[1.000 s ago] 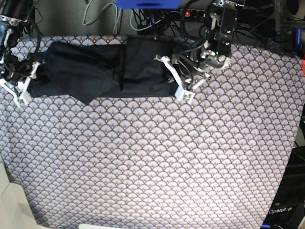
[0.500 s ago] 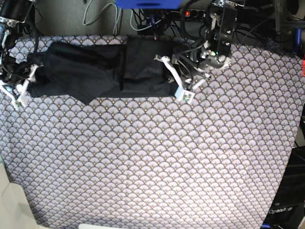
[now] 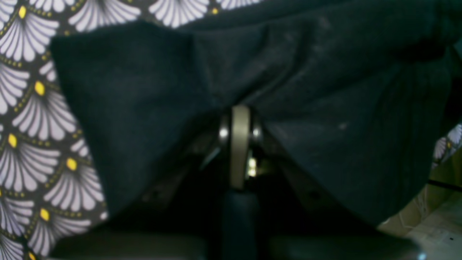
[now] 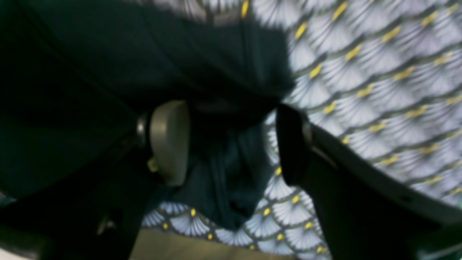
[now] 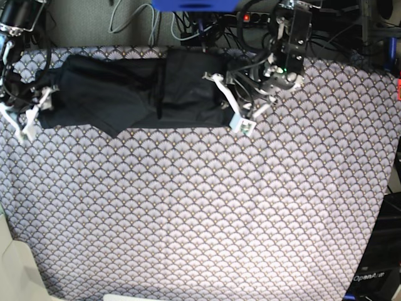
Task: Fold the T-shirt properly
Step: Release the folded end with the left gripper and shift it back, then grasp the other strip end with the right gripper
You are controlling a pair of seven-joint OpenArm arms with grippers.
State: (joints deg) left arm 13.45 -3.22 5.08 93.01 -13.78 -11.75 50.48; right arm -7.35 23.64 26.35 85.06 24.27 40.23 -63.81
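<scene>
The black T-shirt [image 5: 125,88] lies as a long folded band across the far part of the table. My left gripper [image 5: 230,106] is at its right end. In the left wrist view the gripper [image 3: 240,119] is shut, with the T-shirt [image 3: 325,90] pinched and draped over it. My right gripper [image 5: 28,116] is at the shirt's left end. In the right wrist view it [image 4: 231,144] is open, with bunched T-shirt cloth [image 4: 90,72] between the two fingers [image 4: 169,141].
The scallop-patterned tablecloth [image 5: 200,207] covers the table in front of the shirt. Cables and dark equipment [image 5: 294,31] crowd the far edge, with a blue object [image 5: 194,5] above. A pale surface [image 5: 12,263] sits at the front left corner.
My right gripper has shifted a little, and the shirt's left end has spread slightly leftward. The left arm has not moved.
</scene>
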